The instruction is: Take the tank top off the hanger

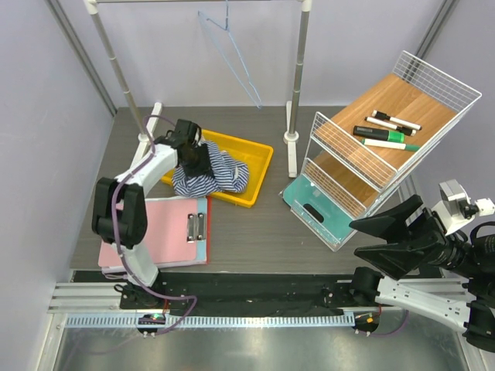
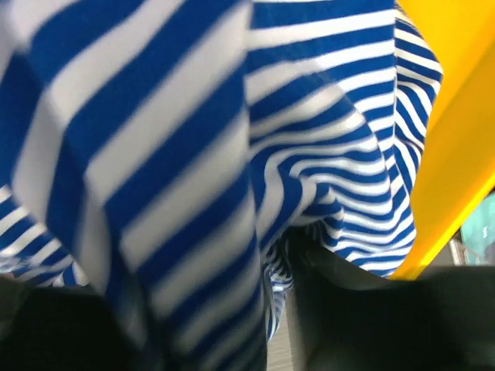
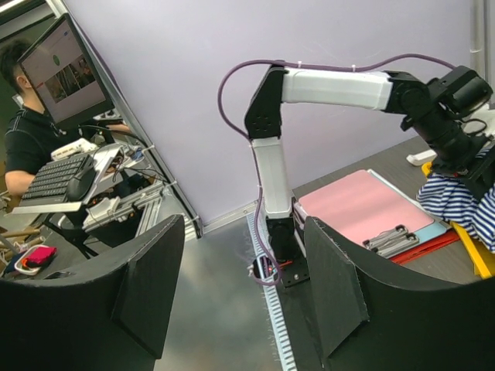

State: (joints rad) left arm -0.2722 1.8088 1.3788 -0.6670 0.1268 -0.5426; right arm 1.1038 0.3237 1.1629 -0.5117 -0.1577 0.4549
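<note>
Though the left gripper [image 1: 193, 160] presses down into the striped cloth, I cannot tell whether its fingers are clamped or apart; the left wrist view is filled with blurred blue-and-white folds, with dark finger shapes at its lower corners and cloth between them. The tank top [image 1: 220, 176] lies bunched in the yellow tray [image 1: 257, 154] at about ten o'clock on the table [image 1: 263, 232]; its near folds spill over the tray's near rim, and yellow wall shows just beside it in the wrist view. The hanger [image 1: 236, 58] hangs bare from the grey rack [image 1: 300, 69] at twelve o'clock, well apart from the garment, its thin blue frame tilted. A pink clipboard [image 1: 166, 228] lies flat at eight o'clock, just beside the tray's near corner. At two o'clock a white wire shelf [image 1: 433, 77] leans, with a few markers [image 1: 387, 131] on its top wooden board. The right gripper [image 1: 363, 238] hovers at four o'clock, well apart from the tray; its own camera shows both black fingers [image 3: 155, 286] spread wide with nothing between them, pointing across toward the left arm.
</note>
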